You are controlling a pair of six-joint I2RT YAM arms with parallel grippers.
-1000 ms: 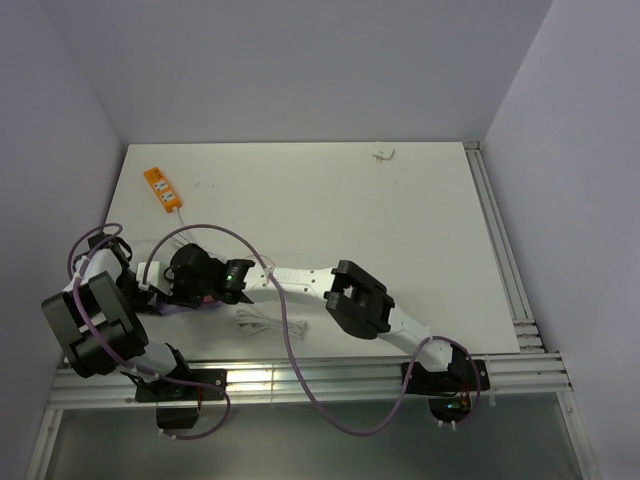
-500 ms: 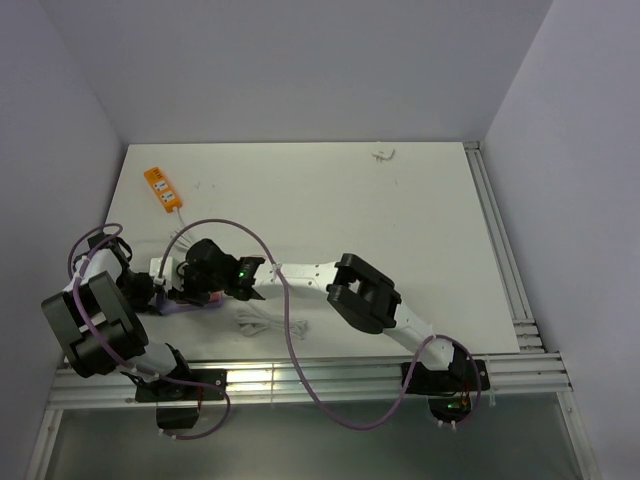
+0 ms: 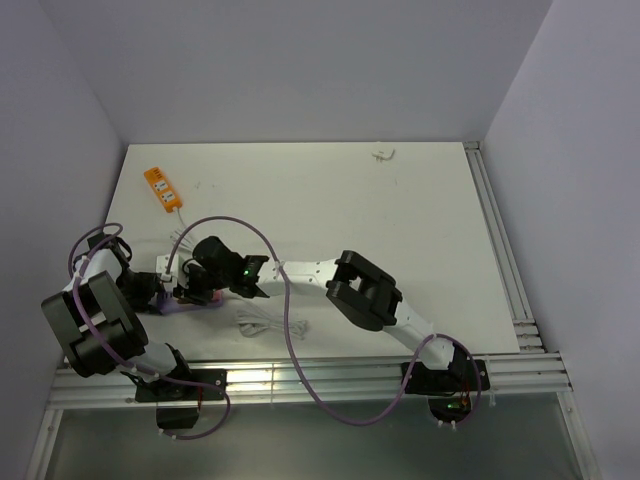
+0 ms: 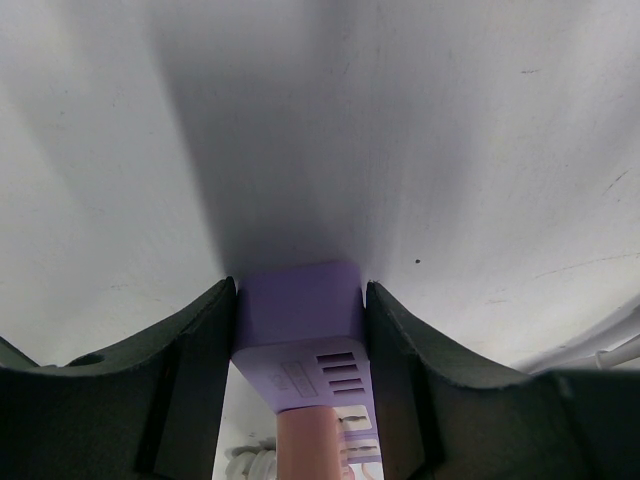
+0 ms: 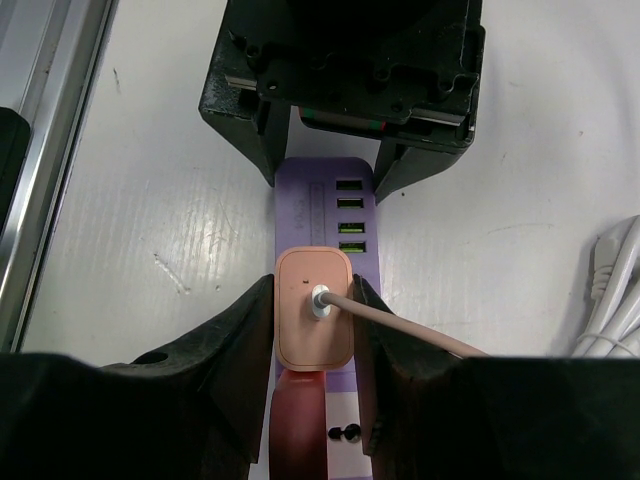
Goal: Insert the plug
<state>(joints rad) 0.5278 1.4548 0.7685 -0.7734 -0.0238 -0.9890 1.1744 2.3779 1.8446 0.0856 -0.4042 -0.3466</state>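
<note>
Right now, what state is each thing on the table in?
Long lilac plastic power strip: lying flat, one end clamped.
Salmon-pink squarish plastic plug: sitting on the lilac strip, clamped; seating unclear.
Left hand: closed on the lilac strip.
Right hand: closed on the plug.
Small orange power strip: lying flat, untouched.

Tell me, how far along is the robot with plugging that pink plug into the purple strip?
Done: the left gripper clamps the lilac power strip steady. In hand: the right gripper grips the plug, sitting on the strip's face. Left: whether the prongs are fully in is hidden; then release.
</note>
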